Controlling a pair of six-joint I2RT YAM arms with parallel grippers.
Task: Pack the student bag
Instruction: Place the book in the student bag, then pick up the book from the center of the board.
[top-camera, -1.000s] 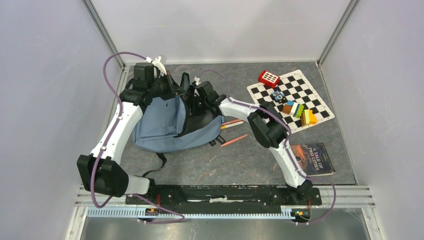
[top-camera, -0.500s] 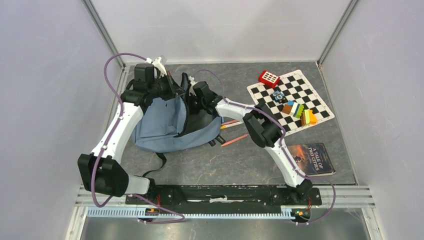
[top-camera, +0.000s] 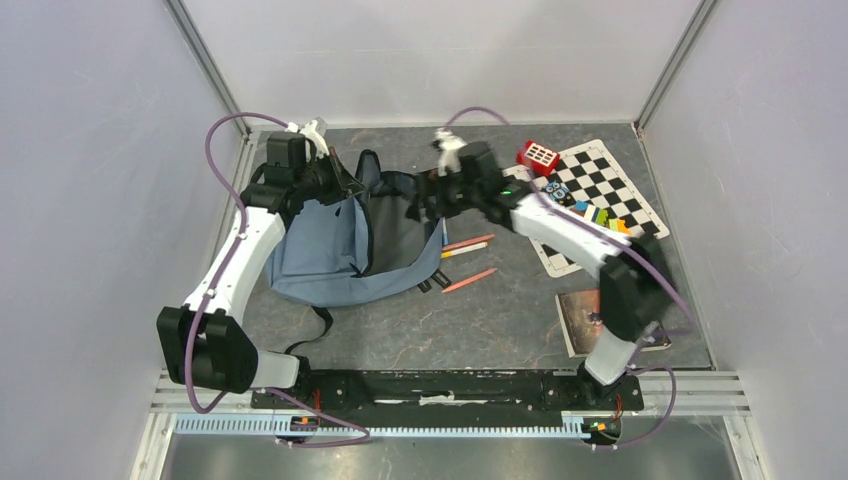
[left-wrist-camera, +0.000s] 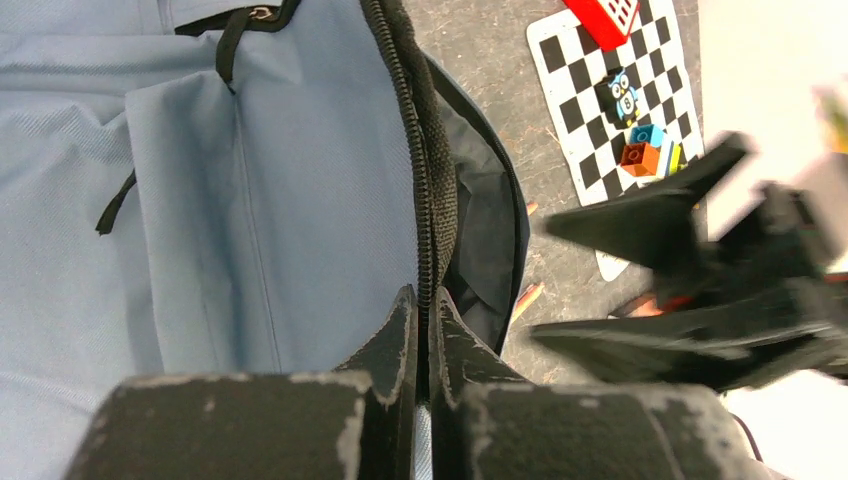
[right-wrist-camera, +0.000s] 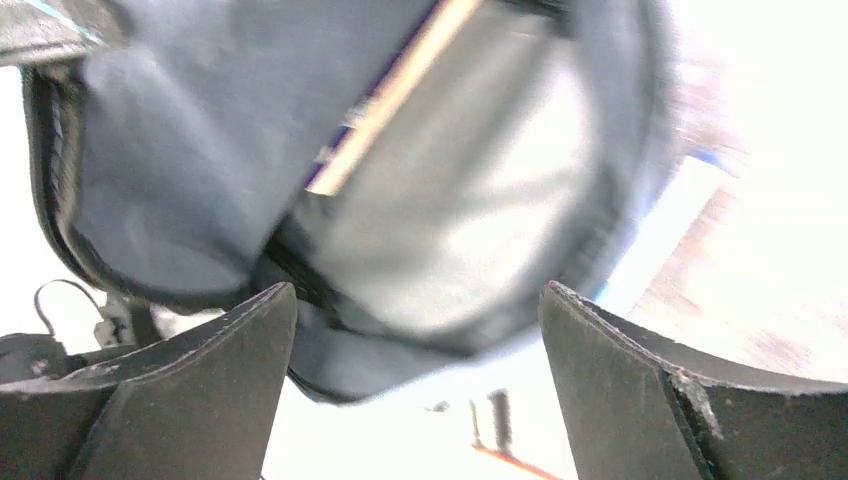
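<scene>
The right gripper (top-camera: 424, 200) has been drawn back out of the student bag (top-camera: 320, 250), which lies left of centre on the table (top-camera: 500, 310), and its jaws are now spread wide. The left gripper (left-wrist-camera: 420, 305) is seen pinched shut on the bag's zipper (left-wrist-camera: 425, 180).

Clear drop into the gaping mouth of the student bag (top-camera: 310, 250), rim pinched up by left gripper (left-wrist-camera: 425, 300). Crowded overhead by right gripper (right-wrist-camera: 418, 290), spread wide. Pencils (top-camera: 468, 242) just right of it; bare table (top-camera: 480, 330) nearside.
</scene>
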